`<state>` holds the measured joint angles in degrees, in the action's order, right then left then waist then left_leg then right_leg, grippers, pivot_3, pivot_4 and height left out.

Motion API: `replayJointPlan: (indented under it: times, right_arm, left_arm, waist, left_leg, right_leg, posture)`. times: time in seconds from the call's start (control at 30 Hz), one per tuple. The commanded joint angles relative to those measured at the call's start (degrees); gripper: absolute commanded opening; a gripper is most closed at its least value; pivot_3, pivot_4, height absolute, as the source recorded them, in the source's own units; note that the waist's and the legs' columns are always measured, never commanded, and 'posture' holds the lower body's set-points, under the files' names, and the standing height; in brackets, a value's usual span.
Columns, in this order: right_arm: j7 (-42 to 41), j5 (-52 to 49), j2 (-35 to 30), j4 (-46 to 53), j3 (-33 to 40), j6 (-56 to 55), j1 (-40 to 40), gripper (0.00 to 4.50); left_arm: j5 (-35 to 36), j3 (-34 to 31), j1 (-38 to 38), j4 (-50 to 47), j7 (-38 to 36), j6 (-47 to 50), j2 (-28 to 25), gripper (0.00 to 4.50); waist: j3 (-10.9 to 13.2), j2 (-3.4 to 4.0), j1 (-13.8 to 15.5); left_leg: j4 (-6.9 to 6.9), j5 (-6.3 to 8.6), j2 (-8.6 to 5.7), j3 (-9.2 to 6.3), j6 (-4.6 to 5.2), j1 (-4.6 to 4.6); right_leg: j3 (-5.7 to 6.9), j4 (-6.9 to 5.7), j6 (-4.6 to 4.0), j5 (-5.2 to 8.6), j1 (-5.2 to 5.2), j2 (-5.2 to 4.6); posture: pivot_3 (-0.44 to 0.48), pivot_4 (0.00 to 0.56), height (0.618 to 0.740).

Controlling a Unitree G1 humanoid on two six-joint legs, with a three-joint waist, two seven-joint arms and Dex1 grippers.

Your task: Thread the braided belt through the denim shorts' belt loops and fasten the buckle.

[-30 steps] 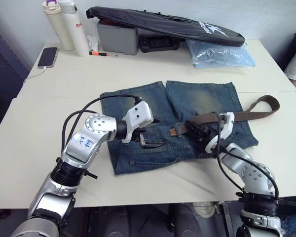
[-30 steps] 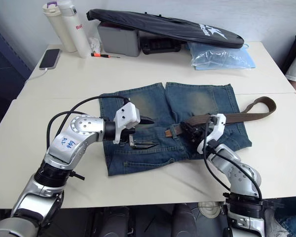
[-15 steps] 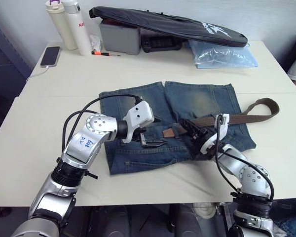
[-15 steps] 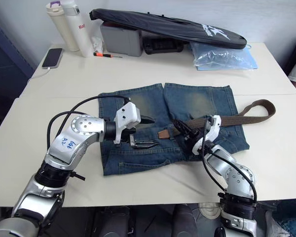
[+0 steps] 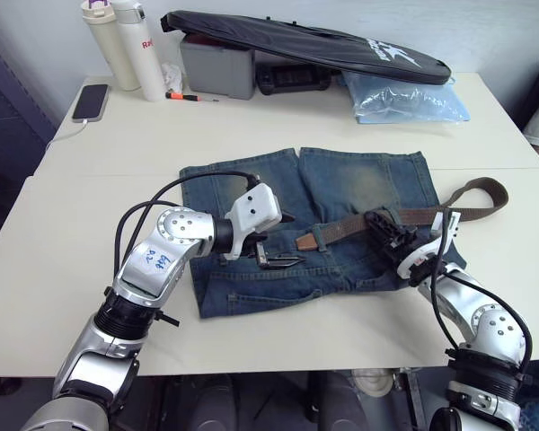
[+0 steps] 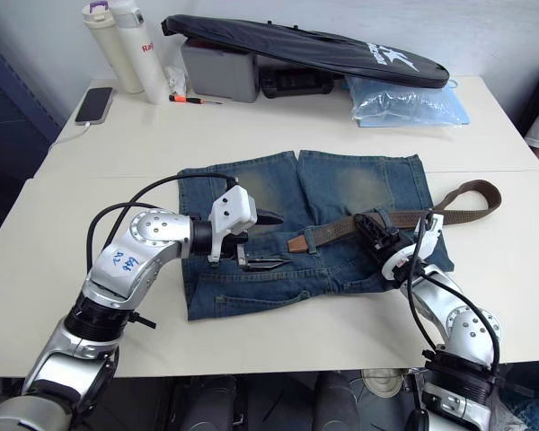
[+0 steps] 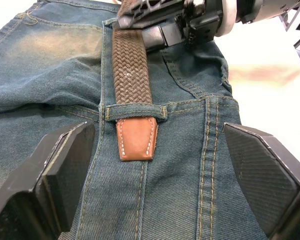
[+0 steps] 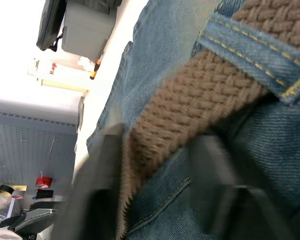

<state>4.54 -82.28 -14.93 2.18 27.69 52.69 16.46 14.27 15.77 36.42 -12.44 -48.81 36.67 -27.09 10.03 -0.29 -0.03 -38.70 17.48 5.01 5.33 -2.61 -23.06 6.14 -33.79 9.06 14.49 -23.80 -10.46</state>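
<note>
In the left eye view we see the denim shorts (image 5: 323, 229) spread flat on the white counter (image 5: 90, 269), with the braided belt (image 5: 341, 231) lying across them and trailing off toward 3 o'clock, where it folds into a loop past the shorts' edge. Our left hand (image 5: 278, 261) hovers over the shorts at about 9 o'clock from the belt's tan leather tip (image 5: 305, 242), its fingers spread apart and holding nothing. Our right hand (image 5: 388, 235) sits on the belt at about 3 o'clock from that tip.

In the left wrist view the belt's leather tip (image 7: 136, 140) pokes out just past one of the belt loops (image 7: 135, 111), the strap running under that loop, and our two fingers (image 7: 55, 170) stand wide on either side, clear of it.

In the right wrist view the braided strap (image 8: 190, 120) passes beneath a denim loop (image 8: 255, 55) and runs between our right fingers (image 8: 105, 190), which close on it.
</note>
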Motion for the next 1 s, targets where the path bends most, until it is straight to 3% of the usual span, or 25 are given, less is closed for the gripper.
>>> replayJointPlan:
  times: [0.03,0.47,0.87,1.0]
  right_arm:
    - [-0.7,-1.3,0.8,3.7,-2.7,0.9,-0.8,0.03]
    - [2.5,0.2,7.5,8.5,-9.7,-2.5,-2.3,0.03]
    - [5.0,0.4,5.9,10.7,-15.1,0.4,-2.9,0.03]
    - [5.8,-3.3,5.9,10.0,-12.2,-1.1,-2.0,1.53]
  left_arm:
    - [0.1,-0.7,0.1,-1.0,-0.1,-1.0,-0.2,4.50]
    - [0.1,-0.8,0.0,-1.2,-0.1,-0.8,-0.8,4.50]
    - [-0.3,-0.1,0.3,-0.3,-0.1,-1.7,0.0,4.50]
    - [-0.4,-0.1,0.4,0.0,-0.2,-1.9,0.2,4.50]
  waist:
    - [0.0,0.00,0.0]
    - [0.0,0.00,-0.1]
    - [0.0,0.01,-0.1]
    - [0.0,0.01,-0.1]
  left_leg:
    - [0.00,0.00,0.00,0.00,0.00,0.00]
    - [0.03,0.00,0.00,0.00,0.00,0.00]
    - [0.06,0.00,0.00,0.00,0.00,0.00]
    - [0.05,0.00,0.00,0.00,0.00,-0.01]
  right_leg:
    - [0.00,0.00,0.00,0.00,0.00,0.00]
    - [0.00,-0.01,0.00,0.00,-0.04,0.00]
    - [0.00,-0.01,-0.01,0.00,-0.06,0.00]
    - [0.00,-0.01,-0.01,0.00,-0.06,0.00]
  posture:
    - [0.000,0.150,0.739]
    - [0.000,0.150,0.739]
    - [0.000,0.150,0.739]
    - [0.000,0.150,0.739]
